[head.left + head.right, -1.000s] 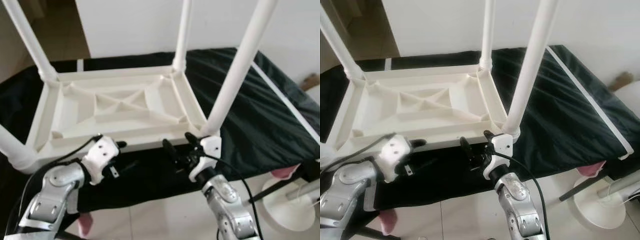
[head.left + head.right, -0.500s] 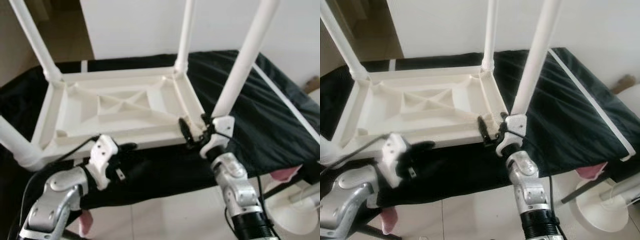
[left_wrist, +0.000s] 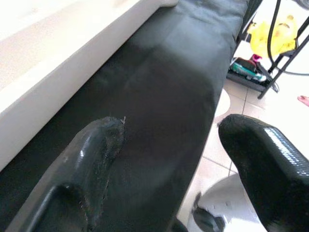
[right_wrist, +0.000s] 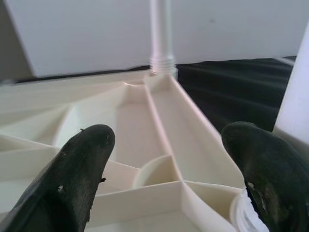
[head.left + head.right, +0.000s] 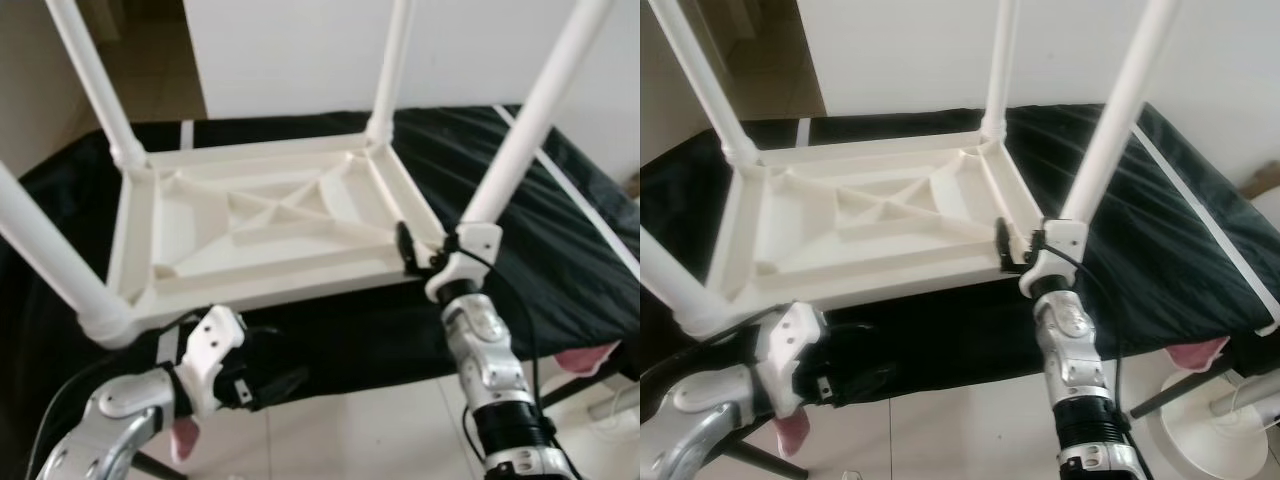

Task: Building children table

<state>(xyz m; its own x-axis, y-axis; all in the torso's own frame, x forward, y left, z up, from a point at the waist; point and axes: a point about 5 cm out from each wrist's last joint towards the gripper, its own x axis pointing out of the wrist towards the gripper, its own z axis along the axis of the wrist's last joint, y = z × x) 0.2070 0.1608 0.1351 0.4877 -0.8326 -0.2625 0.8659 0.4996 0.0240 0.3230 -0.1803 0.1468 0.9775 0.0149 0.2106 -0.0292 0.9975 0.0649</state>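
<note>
The right gripper is seen right of centre in the head views, its two black fingers spread apart and holding nothing, raised at the near right corner of an upturned white plastic children's table. In the right wrist view, the ribbed underside of the tabletop is seen between the fingers, with a round socket moulded just beyond them. The near right leg is seen rising just beside the gripper toward the upper right of the frame.

The left gripper is seen at the lower left, below the table's near edge, its fingers also parted and empty, held over the near edge of a black cloth.

The table is laid upside down on that cloth, in the middle of the frame. The other three legs are screwed into their corners: the near left leg, the far left leg and the far right leg. A white wall is seen behind, and a pale tiled floor along the bottom.
</note>
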